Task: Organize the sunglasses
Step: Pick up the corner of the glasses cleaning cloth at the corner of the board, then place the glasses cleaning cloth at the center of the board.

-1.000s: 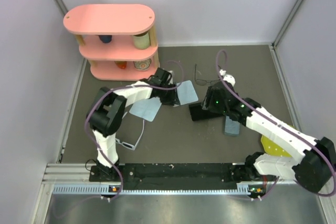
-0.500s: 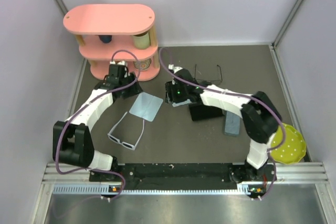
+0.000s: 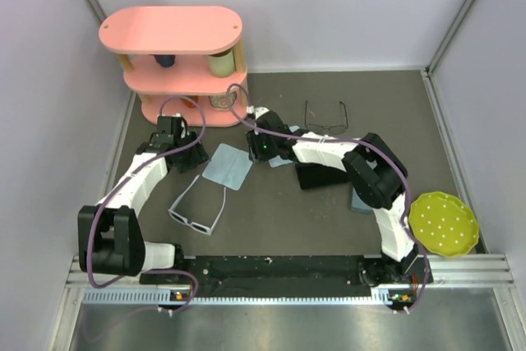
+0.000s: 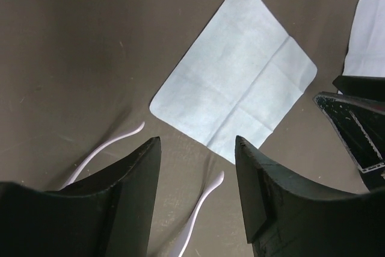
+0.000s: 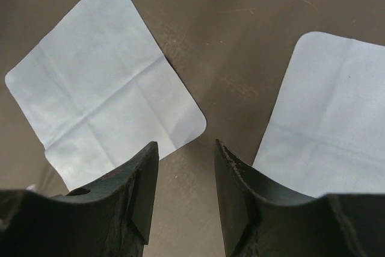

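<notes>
- The left gripper (image 4: 197, 148) hangs over the dark table (image 3: 279, 228). Its jaws are apart and hold nothing.
- The white sunglasses (image 3: 197, 213) lie on the table near the left gripper, not touched.
- The right gripper (image 5: 186, 148) is open a bit and empty, above the gap between the left blue cloth (image 5: 102, 82) and the right blue cloth (image 5: 331, 124).
- The wire sunglasses (image 3: 326, 117) lie farther back, behind the black case (image 3: 320, 174).

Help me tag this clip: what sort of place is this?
Likely a robot test cell: plain walls around the table, two arms on a metal rail, a pink shelf of props.
</notes>
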Motion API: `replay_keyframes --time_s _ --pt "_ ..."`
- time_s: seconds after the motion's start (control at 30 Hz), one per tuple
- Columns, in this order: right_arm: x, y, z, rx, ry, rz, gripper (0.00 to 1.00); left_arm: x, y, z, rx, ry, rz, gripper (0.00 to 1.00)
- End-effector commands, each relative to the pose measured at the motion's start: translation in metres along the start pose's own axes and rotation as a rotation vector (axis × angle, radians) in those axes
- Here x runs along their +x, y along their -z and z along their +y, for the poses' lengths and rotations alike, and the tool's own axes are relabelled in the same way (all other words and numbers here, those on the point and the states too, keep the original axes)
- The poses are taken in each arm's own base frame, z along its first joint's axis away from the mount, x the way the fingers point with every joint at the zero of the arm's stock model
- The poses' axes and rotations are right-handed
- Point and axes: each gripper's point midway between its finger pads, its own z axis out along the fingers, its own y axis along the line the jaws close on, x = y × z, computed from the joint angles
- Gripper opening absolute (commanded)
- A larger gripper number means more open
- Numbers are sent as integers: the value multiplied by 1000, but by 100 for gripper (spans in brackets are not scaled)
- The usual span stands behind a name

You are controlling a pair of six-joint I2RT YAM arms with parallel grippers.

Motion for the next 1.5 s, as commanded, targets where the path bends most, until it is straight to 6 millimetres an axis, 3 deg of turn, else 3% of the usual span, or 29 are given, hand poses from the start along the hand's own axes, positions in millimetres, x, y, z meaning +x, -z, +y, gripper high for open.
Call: replay_keyframes --time_s 0.0,0.23,0.43,0.57,0.73,0.93,1.2,1.47 --pt "-21 -12 14 -6 67 -146 40 -2 6 4 18 8 -11 57" --pt "-2 -33 7 63 103 -113 37 -1 10 4 43 15 1 57" --pt "12 -37 -1 156 165 -72 34 -2 13 8 33 9 -12 58" --pt "23 -35 -5 174 167 -42 20 -3 15 7 41 6 -19 58" --pt "22 -17 -8 224 126 -51 0 0 15 4 59 6 -8 58" --pt "22 13 -10 262 7 -50 0 5 11 -1 91 15 18 58" --pt "53 50 -11 288 -162 23 0 16 6 -6 128 49 66 58" --pt "110 90 -2 282 -286 195 0 18 -1 -19 185 84 117 58"
